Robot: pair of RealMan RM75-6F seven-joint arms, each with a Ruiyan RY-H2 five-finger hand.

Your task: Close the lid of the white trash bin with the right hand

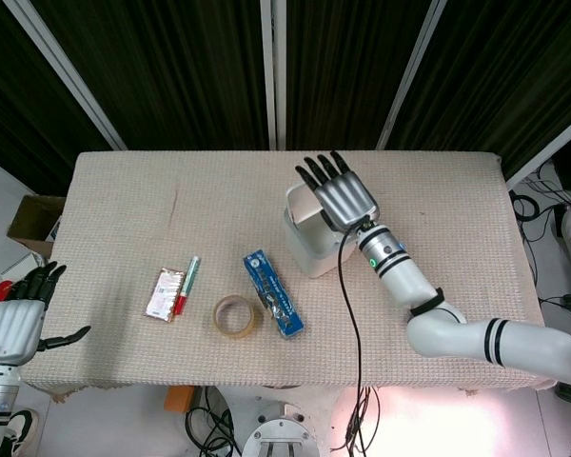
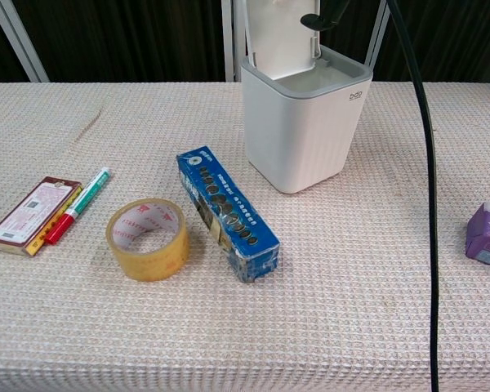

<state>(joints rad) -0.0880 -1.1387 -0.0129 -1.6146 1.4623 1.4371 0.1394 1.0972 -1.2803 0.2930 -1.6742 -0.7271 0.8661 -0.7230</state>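
The white trash bin (image 1: 309, 248) (image 2: 304, 122) stands at mid-table with its lid (image 2: 279, 33) raised upright along the left side. My right hand (image 1: 341, 195) hovers over the bin's mouth, fingers spread and pointing away from me, holding nothing. In the chest view only a dark fingertip (image 2: 320, 18) shows at the lid's top right edge. My left hand (image 1: 21, 316) hangs off the table's left edge, open and empty.
A blue box (image 2: 227, 213), a roll of clear tape (image 2: 148, 238), a red-and-green marker (image 2: 79, 204) and a flat red packet (image 2: 31, 214) lie left of the bin. A purple box (image 2: 487, 234) sits at the right edge. A black cable (image 2: 429, 196) hangs from my right arm.
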